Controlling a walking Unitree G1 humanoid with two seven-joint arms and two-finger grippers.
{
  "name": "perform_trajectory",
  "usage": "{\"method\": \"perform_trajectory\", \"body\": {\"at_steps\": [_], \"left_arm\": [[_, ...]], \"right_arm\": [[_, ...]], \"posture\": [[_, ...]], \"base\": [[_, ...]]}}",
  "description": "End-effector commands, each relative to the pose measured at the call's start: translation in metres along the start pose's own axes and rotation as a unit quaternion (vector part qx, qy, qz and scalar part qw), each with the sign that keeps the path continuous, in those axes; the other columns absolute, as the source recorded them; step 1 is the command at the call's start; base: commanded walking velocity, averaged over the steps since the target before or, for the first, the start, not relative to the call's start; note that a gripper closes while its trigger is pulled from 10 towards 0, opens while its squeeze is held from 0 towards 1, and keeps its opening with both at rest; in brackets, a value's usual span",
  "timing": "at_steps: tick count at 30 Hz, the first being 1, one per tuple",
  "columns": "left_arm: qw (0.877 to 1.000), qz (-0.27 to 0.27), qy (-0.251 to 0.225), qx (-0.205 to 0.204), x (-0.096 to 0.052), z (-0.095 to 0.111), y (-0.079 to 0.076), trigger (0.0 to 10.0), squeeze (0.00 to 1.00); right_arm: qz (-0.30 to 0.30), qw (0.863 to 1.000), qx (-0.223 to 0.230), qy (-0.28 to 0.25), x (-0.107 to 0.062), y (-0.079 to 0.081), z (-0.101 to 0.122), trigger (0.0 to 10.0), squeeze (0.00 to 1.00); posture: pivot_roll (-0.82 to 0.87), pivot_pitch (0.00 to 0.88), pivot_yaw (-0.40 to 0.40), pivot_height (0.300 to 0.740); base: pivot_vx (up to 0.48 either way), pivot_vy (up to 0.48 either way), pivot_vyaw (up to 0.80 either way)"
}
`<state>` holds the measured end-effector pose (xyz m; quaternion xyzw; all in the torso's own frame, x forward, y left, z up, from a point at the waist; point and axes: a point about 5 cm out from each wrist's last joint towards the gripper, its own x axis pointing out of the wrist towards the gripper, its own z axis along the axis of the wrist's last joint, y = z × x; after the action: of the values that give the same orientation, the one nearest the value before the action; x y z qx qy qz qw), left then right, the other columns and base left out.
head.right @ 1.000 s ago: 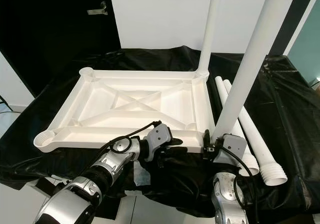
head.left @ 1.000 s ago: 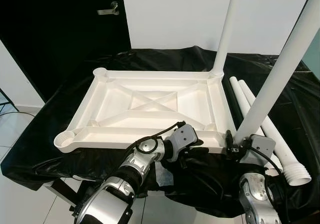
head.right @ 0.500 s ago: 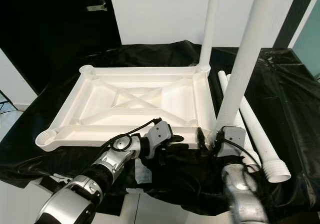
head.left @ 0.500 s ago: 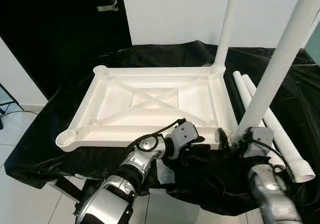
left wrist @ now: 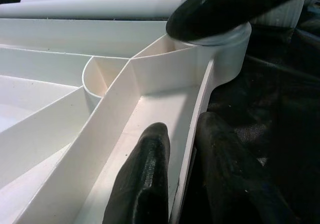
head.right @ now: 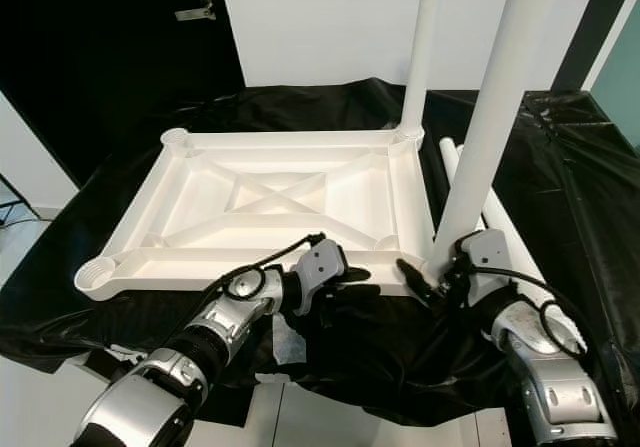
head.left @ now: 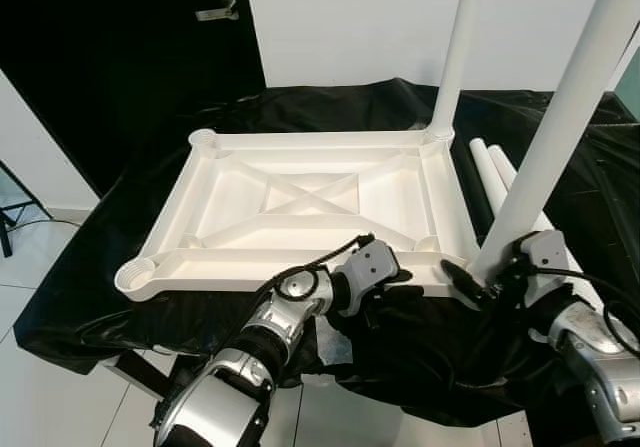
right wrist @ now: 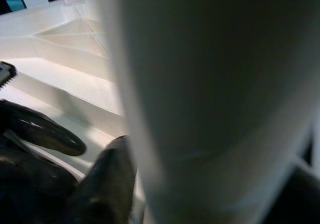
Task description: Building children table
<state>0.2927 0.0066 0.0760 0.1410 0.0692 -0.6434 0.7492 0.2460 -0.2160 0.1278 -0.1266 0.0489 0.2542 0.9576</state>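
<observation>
Black sheeting [head.left: 120, 297] drapes the work surface in front of a white wall and a dark door; on it lies the white tabletop [head.left: 300, 217], underside up. At its near edge the left gripper [left wrist: 175, 184] pinches the rim, one finger [left wrist: 145, 179] inside the channel, the other outside against the cloth. At the near right corner the right gripper [head.left: 480, 285] is at the foot of the near leg [head.left: 560, 127], which stands upright in its socket; one finger shows beside the tube, the other is hidden behind it, so whether it grips I cannot tell. A far leg [head.left: 458, 57] stands in the far right corner; both run out of the top of the picture. Two spare legs [head.left: 500, 182] lie just right of the tabletop, partly hidden behind the near leg; the two left sockets [head.left: 135, 275] are open.
</observation>
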Motion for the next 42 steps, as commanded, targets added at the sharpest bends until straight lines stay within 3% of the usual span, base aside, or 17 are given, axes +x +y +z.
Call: {"method": "perform_trajectory", "body": {"at_steps": [1, 2, 3, 15, 17, 18, 19, 21, 23, 24, 26, 29, 33, 37, 41, 42], "left_arm": [[0.992, -0.052, 0.094, -0.070, -0.004, -0.047, -0.029, 10.0, 0.00], [0.992, -0.052, 0.095, -0.070, -0.005, -0.048, -0.029, 10.0, 0.00], [0.992, -0.052, 0.095, -0.069, -0.005, -0.048, -0.029, 10.0, 0.00], [0.991, -0.055, 0.097, -0.068, -0.005, -0.048, -0.029, 10.0, 0.00], [0.991, -0.056, 0.098, -0.068, -0.005, -0.048, -0.030, 10.0, 0.00], [0.991, -0.056, 0.098, -0.068, -0.005, -0.048, -0.030, 10.0, 0.00], [0.991, -0.056, 0.098, -0.067, -0.005, -0.048, -0.029, 10.0, 0.00], [0.991, -0.056, 0.098, -0.067, -0.005, -0.048, -0.029, 10.0, 0.00], [0.992, -0.053, 0.098, -0.067, -0.005, -0.048, -0.029, 10.0, 0.00], [0.992, -0.053, 0.098, -0.067, -0.005, -0.048, -0.029, 10.0, 0.00], [0.992, -0.051, 0.097, -0.068, -0.005, -0.048, -0.029, 10.0, 0.00], [0.992, -0.051, 0.098, -0.068, -0.006, -0.049, -0.029, 10.0, 0.00], [0.991, -0.049, 0.103, -0.068, -0.008, -0.051, -0.029, 10.0, 0.00], [0.991, -0.048, 0.101, -0.067, -0.008, -0.050, -0.028, 10.0, 0.00], [0.992, -0.048, 0.100, -0.067, -0.007, -0.049, -0.028, 10.0, 0.00], [0.992, -0.048, 0.100, -0.067, -0.007, -0.049, -0.028, 10.0, 0.00]], "right_arm": [[0.083, 0.996, 0.020, 0.012, 0.005, 0.025, -0.005, 2.6, 0.00], [0.096, 0.995, 0.021, 0.021, 0.003, 0.027, -0.007, 0.9, 0.00], [0.105, 0.994, 0.023, 0.029, 0.002, 0.028, -0.009, 0.0, 0.00], [0.094, 0.994, 0.037, 0.049, -0.002, 0.031, -0.021, 0.0, 0.00], [0.032, 0.997, 0.062, 0.026, 0.007, 0.039, -0.023, 0.0, 0.00], [0.032, 0.997, 0.062, 0.026, 0.007, 0.039, -0.023, 0.0, 0.00], [-0.034, 0.996, 0.079, 0.012, 0.012, 0.044, -0.026, 0.0, 0.00], [-0.034, 0.996, 0.079, 0.012, 0.012, 0.044, -0.026, 0.0, 0.00], [-0.190, 0.975, 0.116, -0.002, 0.014, 0.051, -0.033, 0.0, 0.00], [-0.190, 0.975, 0.116, -0.002, 0.014, 0.051, -0.033, 0.0, 0.00], [-0.292, 0.946, 0.144, -0.005, 0.013, 0.051, -0.037, 0.0, 0.00], [-0.319, 0.936, 0.149, -0.005, 0.012, 0.049, -0.037, 0.0, 0.00], [-0.401, 0.897, 0.184, 0.017, 0.009, 0.036, -0.047, 0.0, 0.00], [-0.418, 0.884, 0.207, 0.029, 0.010, 0.035, -0.053, 0.0, 0.00], [-0.408, 0.891, 0.200, 0.018, 0.018, 0.040, -0.048, 0.0, 0.00], [-0.394, 0.898, 0.195, 0.016, 0.022, 0.043, -0.046, 5.7, 0.00]], "posture": [[-0.15, 0.000, 0.044, 0.740], [-0.15, 0.000, 0.046, 0.740], [-0.15, 0.000, 0.049, 0.740], [-0.15, 0.000, 0.056, 0.740], [-0.15, 0.000, 0.056, 0.740], [-0.15, 0.000, 0.056, 0.740], [-0.15, 0.000, 0.051, 0.740], [-0.15, 0.000, 0.051, 0.740], [-0.13, 0.000, 0.045, 0.740], [-0.13, 0.000, 0.045, 0.740], [-0.13, 0.000, 0.045, 0.740], [-0.13, 0.000, 0.045, 0.740], [-0.12, 0.000, 0.039, 0.740], [-0.11, 0.000, 0.037, 0.740], [-0.11, 0.000, 0.036, 0.740], [-0.11, 0.000, 0.035, 0.740]], "base": [[0.000, 0.000, 0.00], [0.000, 0.000, 0.00], [0.000, 0.000, 0.00], [0.000, 0.000, 0.00], [0.000, 0.000, 0.00], [0.000, 0.000, 0.00], [0.000, 0.000, 0.00], [0.000, 0.000, 0.00], [0.000, 0.000, 0.00], [0.000, 0.000, 0.00], [0.000, 0.000, 0.00], [0.000, 0.000, 0.00], [0.000, 0.000, 0.00], [0.000, 0.000, 0.00], [0.000, 0.000, 0.00], [0.000, 0.000, 0.00]]}}
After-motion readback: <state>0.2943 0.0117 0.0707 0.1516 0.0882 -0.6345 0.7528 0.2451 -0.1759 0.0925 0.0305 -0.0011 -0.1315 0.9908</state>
